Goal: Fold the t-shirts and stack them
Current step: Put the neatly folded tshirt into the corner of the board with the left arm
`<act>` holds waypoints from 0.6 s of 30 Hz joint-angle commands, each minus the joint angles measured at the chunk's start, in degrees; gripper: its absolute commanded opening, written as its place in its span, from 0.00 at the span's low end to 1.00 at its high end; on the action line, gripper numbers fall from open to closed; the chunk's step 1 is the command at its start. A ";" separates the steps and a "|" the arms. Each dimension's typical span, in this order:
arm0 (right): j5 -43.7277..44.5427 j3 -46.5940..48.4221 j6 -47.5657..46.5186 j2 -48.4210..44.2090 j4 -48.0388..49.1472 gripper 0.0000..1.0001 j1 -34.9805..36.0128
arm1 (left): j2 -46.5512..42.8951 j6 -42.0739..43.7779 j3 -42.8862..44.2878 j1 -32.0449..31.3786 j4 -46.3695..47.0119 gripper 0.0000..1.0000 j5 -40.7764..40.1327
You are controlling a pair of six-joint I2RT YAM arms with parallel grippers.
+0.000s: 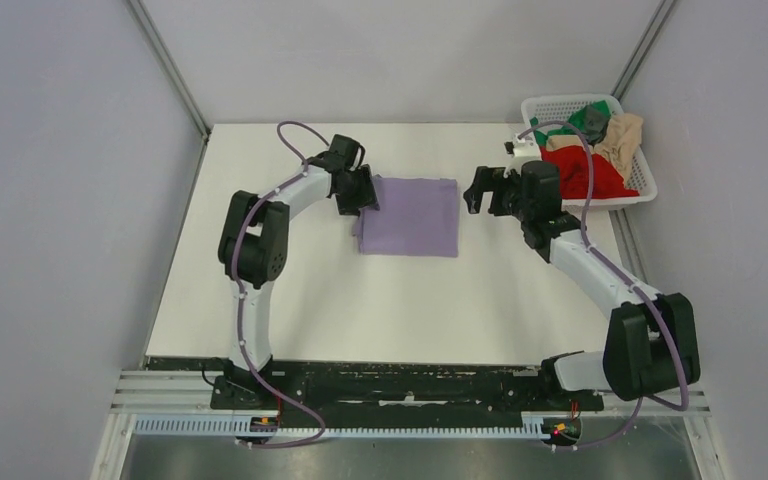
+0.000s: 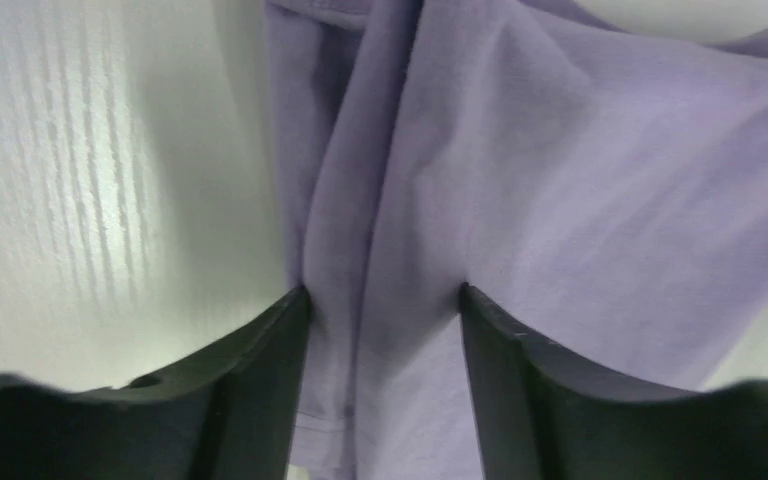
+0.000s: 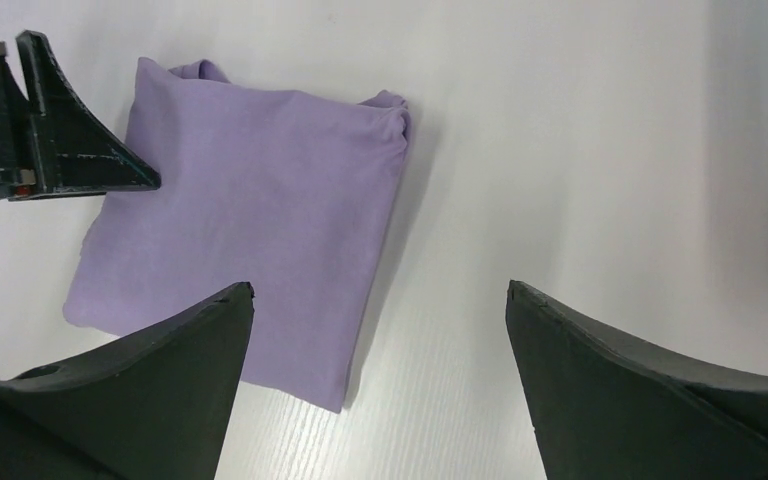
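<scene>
- A light purple t-shirt (image 1: pixel 409 215) lies folded into a neat near-square, flat on the white table (image 1: pixel 360 310), just above the centre of the overhead view.
- In the right wrist view the same shirt fills the left half of the frame. Its edges are mostly straight, with a small bunched corner at the top.
- The left gripper (image 1: pixel 360 195) sits at the shirt's left edge, low over the cloth. In its own wrist view, its two dark fingers (image 2: pixel 260 380) stand apart, with a soft ridge of purple fabric running between them. The cloth is loose between them — not pinched.
- The right gripper (image 1: pixel 475 190) hangs just beside the shirt's right edge, above bare table. Its wrist view shows the fingers (image 3: pixel 190 350) spread wide — nothing lies between them but tabletop and the shirt's near corner.
- A white lattice basket (image 1: pixel 644 178) stands at the upper right of the overhead view, at the table's far right corner, well apart from the folded shirt.
- Crumpled shirts are heaped in the basket: a red one (image 1: pixel 585 175) toward the lower left, a beige one (image 1: pixel 622 140) at right draping toward the rim, a green one (image 1: pixel 572 115) at the top and a dark grey one (image 1: pixel 594 122) just beside the green.
- Both arms curve in from the bottom of the frame, the left one on the left and the right one on the right.
</scene>
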 commanded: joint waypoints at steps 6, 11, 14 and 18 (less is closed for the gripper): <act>5.59 -6.47 -1.97 -12.12 0.27 0.98 -0.44 | 5.53 3.36 3.96 -1.86 -3.85 0.12 -9.50; 8.35 -8.27 -4.20 -15.22 1.28 0.98 -0.51 | 6.68 5.77 8.60 -1.72 -9.37 0.02 -21.59; 9.46 -9.11 -5.15 -15.27 2.07 0.98 -0.53 | 6.76 8.57 11.29 -0.69 -11.36 0.02 -31.28; 10.28 -9.49 -5.96 -14.47 3.48 0.98 -0.54 | 7.66 11.84 15.79 3.45 -12.47 0.02 -36.97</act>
